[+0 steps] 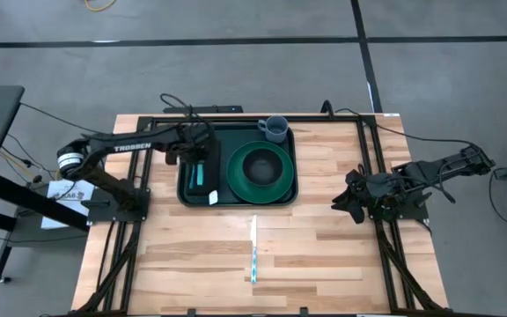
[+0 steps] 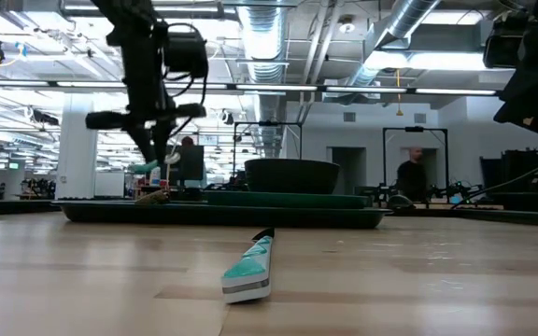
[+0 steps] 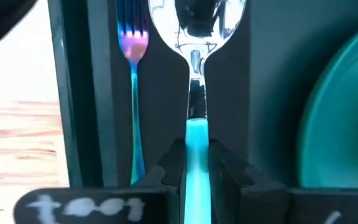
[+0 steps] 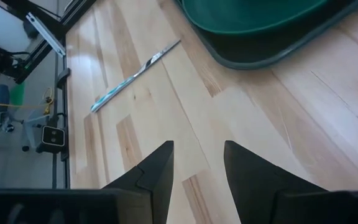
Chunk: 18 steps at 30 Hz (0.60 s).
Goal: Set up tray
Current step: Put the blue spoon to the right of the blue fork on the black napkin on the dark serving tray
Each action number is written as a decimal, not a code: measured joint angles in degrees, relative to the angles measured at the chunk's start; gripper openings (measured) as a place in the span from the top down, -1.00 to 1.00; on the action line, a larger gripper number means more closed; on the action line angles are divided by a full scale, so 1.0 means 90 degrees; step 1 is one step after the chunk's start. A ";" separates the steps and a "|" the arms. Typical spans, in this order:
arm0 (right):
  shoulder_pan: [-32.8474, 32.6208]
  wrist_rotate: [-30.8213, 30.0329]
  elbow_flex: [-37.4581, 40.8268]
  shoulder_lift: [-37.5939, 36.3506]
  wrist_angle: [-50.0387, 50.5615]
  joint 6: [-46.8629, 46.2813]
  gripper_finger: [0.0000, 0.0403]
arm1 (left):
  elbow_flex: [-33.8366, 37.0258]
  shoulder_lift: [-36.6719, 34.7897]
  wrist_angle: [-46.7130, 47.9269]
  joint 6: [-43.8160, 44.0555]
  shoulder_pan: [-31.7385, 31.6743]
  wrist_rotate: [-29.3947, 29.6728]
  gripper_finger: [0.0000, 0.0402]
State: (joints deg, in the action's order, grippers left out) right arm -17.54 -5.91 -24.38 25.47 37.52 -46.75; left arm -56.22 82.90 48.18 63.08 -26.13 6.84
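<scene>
The dark green tray (image 1: 236, 195) lies at the table's far middle. It holds a round green plate with a dark bowl (image 1: 260, 169), a grey cup (image 1: 274, 129) and a black napkin (image 1: 188, 180). A fork (image 3: 134, 56) lies on the napkin. My left gripper (image 1: 197, 158) is over the napkin, shut on a teal-handled spoon (image 3: 196, 37). A teal-handled knife (image 1: 253, 251) lies on the bare wood nearer the front edge. My right gripper (image 4: 197, 165) is open and empty at the table's right side, above the wood. My left gripper pinches the spoon's teal handle (image 3: 196, 140) between its two fingers, which come from above. The handle runs out ahead between the fingers, with the shiny bowl (image 3: 197, 22) beyond them, next to the fork. In the low view the handle (image 2: 144, 168) shows a little above the tray's rim.
Black frame rails (image 1: 372, 167) run along the table's left and right sides. Bare wood lies in front of the tray around the knife (image 2: 250, 266). People stand in the room beyond the table (image 2: 411, 177).
</scene>
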 joint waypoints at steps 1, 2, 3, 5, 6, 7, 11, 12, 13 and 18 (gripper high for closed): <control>0.0000 -0.0002 0.0000 0.0002 0.0000 -0.0027 0.33 | 0.0117 -0.0001 -0.0096 -0.0041 -0.0003 -0.0058 0.87; 0.0000 -0.0003 0.0000 0.0002 0.0000 -0.0045 0.33 | 0.0225 0.0001 -0.0192 -0.0083 -0.0003 -0.0102 0.87; 0.0000 -0.0002 0.0000 0.0001 0.0001 -0.0047 0.33 | 0.0313 0.0000 -0.0270 -0.0114 -0.0002 -0.0120 0.87; 0.0000 -0.0003 0.0000 0.0002 0.0001 -0.0090 0.33 | 0.0503 -0.0001 -0.0519 -0.0115 -0.0003 -0.0157 0.87; 0.0001 -0.0002 0.0000 0.0002 0.0002 -0.0134 0.33 | 0.0589 -0.0001 -0.0661 -0.0111 -0.0003 -0.0210 0.87; 0.0001 -0.0003 0.0000 0.0000 0.0002 -0.0145 0.33 | 0.0664 -0.0001 -0.0764 -0.0098 -0.0001 -0.0237 0.87; 0.0001 -0.0004 0.0000 0.0001 0.0005 -0.0157 0.33 | 0.0885 0.0069 -0.1193 -0.0079 -0.0003 -0.0282 0.87; 0.0000 -0.0003 0.0000 0.0002 0.0005 -0.0162 0.33 | 0.0928 0.0081 -0.1214 -0.0072 -0.0014 -0.0292 0.87; 0.0002 -0.0003 0.0000 0.0000 0.0005 -0.0195 0.33 | 0.0974 0.0080 -0.1227 -0.0072 -0.0027 -0.0292 0.87; 0.0001 -0.0003 0.0000 0.0001 0.0012 -0.0318 0.33 | 0.1063 0.0228 -0.1424 -0.0147 -0.0094 -0.0230 0.87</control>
State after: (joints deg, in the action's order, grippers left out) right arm -17.53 -5.93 -24.38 25.49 37.63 -49.60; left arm -46.65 84.95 35.36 61.76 -26.98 4.77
